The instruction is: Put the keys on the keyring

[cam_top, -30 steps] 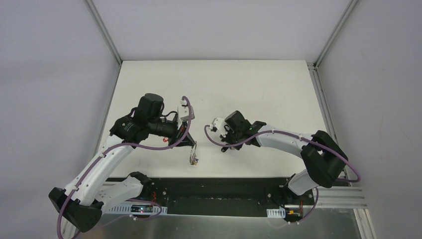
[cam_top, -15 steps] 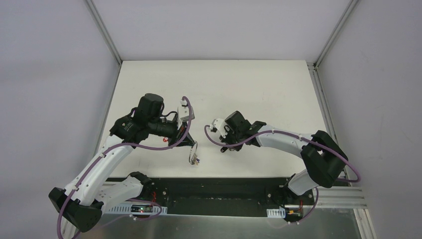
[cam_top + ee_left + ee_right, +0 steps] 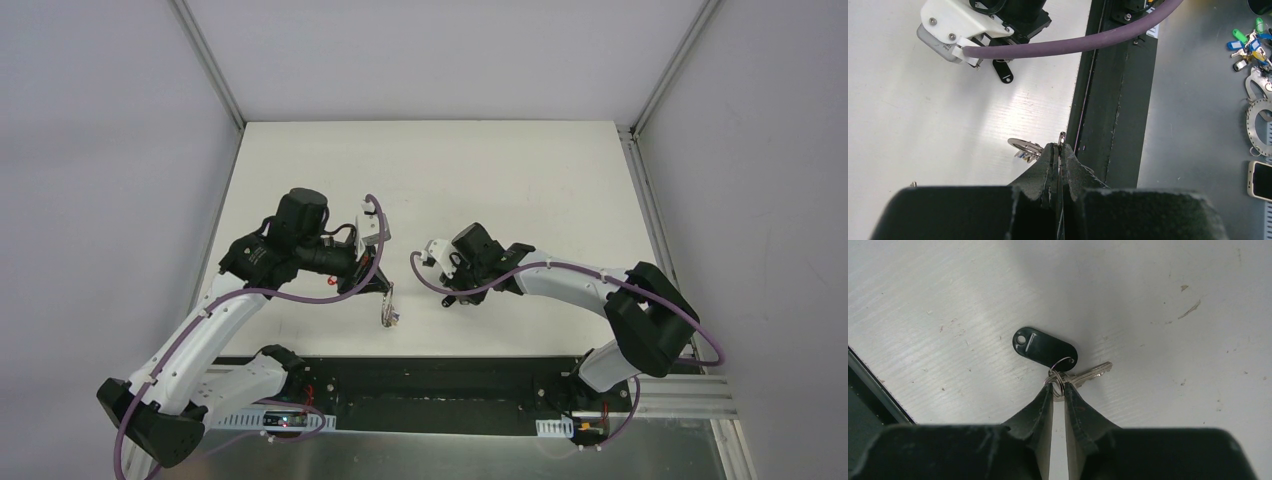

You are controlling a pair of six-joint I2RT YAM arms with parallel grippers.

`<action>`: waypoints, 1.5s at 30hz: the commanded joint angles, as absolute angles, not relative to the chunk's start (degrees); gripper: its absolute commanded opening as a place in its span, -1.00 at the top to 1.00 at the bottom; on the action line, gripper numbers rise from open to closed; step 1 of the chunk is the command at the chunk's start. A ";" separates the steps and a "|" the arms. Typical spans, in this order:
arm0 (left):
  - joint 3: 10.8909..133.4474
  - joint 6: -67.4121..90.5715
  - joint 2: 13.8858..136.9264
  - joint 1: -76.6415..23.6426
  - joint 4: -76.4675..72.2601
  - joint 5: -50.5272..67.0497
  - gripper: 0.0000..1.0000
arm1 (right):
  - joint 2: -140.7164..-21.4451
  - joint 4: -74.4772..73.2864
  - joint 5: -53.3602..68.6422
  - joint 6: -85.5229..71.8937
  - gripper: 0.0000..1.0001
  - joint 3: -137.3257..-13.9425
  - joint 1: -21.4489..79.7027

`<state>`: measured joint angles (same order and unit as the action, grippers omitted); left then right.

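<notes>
Left end effector [image 3: 1058, 150] was pinched fully closed on the thin wire of the keyring [image 3: 1024, 145]. The ring stuck out past the fingertips with its bunch of keys hanging well above the surface [image 3: 520, 180], near the near edge.

Right end effector [image 3: 1058, 390] was closed to a narrow slit on the small split ring [image 3: 1060, 381] of the black-tagged key [image 3: 1088, 374]. The black tag [image 3: 1044, 347] fanned out to one side of the fingertips and the key blade to the other. Both were flat on or just above the surface; I couldn't tell which.

Key relation, from the top view: the two end effectors faced each other, near but apart, with the keyring on the left and the key directly to its right. The key's long axis ran roughly across the right fingers, not in line with them. My read is that the right arm has to bring the key across and line up its split ring with the big ring's wire.

Red-tagged key was partly visible in the top view, by the left end effector.
</notes>
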<state>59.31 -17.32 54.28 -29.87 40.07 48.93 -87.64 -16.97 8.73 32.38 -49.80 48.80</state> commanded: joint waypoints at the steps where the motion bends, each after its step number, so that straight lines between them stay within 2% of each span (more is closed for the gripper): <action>1: 61.17 -18.22 52.94 -29.27 40.51 49.44 1.00 | -85.77 -18.17 10.83 32.41 0.67 -50.72 48.99; 15: 61.05 -18.54 52.73 -29.27 40.78 49.21 1.00 | -85.91 -18.85 14.00 32.78 0.67 -50.52 48.90; 45: 60.91 -18.54 52.33 -29.27 41.13 49.29 1.00 | -89.84 -19.00 12.09 33.44 0.66 -50.51 48.82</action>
